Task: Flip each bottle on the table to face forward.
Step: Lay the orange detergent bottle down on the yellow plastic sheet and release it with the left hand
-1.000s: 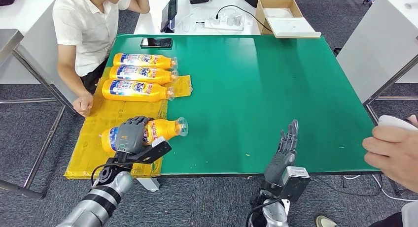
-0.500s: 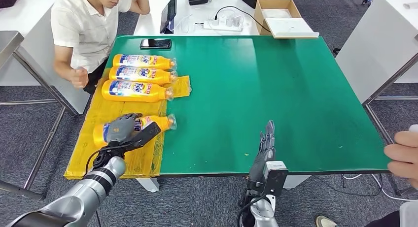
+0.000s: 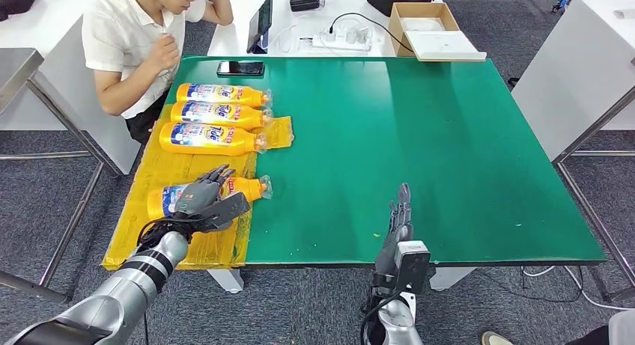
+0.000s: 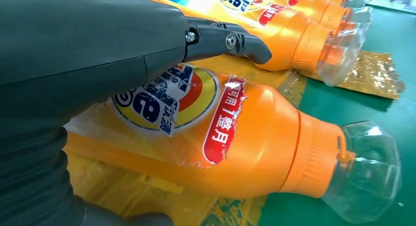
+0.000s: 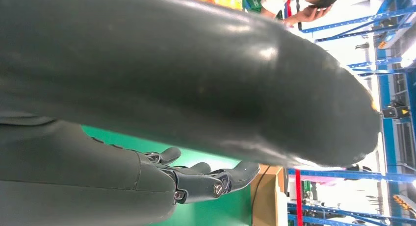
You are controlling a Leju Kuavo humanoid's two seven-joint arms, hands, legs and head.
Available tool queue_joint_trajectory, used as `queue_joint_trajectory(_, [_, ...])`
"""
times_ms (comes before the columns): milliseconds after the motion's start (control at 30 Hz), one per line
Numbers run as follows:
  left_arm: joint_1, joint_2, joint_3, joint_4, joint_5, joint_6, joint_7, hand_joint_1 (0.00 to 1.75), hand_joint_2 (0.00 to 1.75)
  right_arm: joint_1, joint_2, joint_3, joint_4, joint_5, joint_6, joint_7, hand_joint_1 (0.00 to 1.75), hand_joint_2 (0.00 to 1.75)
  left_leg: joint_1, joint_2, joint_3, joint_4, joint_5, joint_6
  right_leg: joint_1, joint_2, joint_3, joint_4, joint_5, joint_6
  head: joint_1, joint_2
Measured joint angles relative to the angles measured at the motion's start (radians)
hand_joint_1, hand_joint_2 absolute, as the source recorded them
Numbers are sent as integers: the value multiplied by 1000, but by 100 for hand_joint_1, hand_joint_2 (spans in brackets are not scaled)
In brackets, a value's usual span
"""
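Observation:
An orange Tide bottle lies on its side on the yellow sheet near the table's front left, label up, clear cap toward the green mat. My left hand lies over its body with the fingers stretched out and spread, not wrapped around it. Three more Tide bottles lie side by side farther back, labels up. My right hand stands at the front edge of the green table, fingers straight, holding nothing.
A person sits at the table's back left, one hand raised to the chest. A phone lies at the back edge. Behind the table are a tablet, a power strip and a cardboard box.
My left hand's fingers have opened and let go of the front bottle, which now lies still. The seated person's hand rose to the chest. Another person's hand at the right edge is gone.

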Motion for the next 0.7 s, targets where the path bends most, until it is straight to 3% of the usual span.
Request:
queue_joint_trajectory(33, [7, 0, -1, -12, 12, 0, -11, 0, 0, 0, 0, -1, 3, 1, 0, -1, 0, 0, 0, 0, 0, 0, 0, 0, 0, -1, 0, 0, 0, 0, 0, 0])
queue_joint_trajectory(167, [80, -7, 7, -113, 177, 50, -141, 0, 175, 2, 0, -2, 13, 10, -7, -10, 0, 0, 0, 0, -1, 0, 1, 0, 0, -1, -2, 0, 0, 0, 0, 0])
queue_joint_trajectory(333, [229, -45, 24, -386, 424, 256, -318, 0, 175, 13, -1, -4, 23, 14, -27, -13, 0, 0, 0, 1, -9, 0, 0, 0, 0, -1, -10, 0, 0, 0, 0, 0])
queue_joint_trajectory(467, [296, -92, 83, -554, 276, 481, -455, 0, 175, 37, 12, -8, -32, 32, -95, -13, 0, 0, -1, -1, -12, 1, 0, 0, -1, -2, -12, 0, 0, 1, 0, 0])
queue_joint_trajectory(567, [327, -128, 126, -630, 283, 511, -468, 0, 175, 54, 22, 1, -105, 12, -79, -12, 0, 0, -1, 0, -12, 0, 0, 0, -1, -2, -13, 0, 0, 1, 0, 0])
queue_joint_trajectory(667, [359, -144, 137, -694, 364, 512, -466, 0, 175, 67, 23, 14, -127, -132, 38, 15, 0, 0, 0, 1, -12, 0, 0, 0, 0, -1, -13, 0, 0, 1, 0, 0])
queue_joint_trajectory(700, [373, -147, 135, -715, 398, 506, -463, 0, 131, 71, 23, 14, -128, -182, 71, 27, 0, 0, 0, 1, -12, 0, 0, 0, 0, -1, -13, 0, 0, 1, 0, 0])
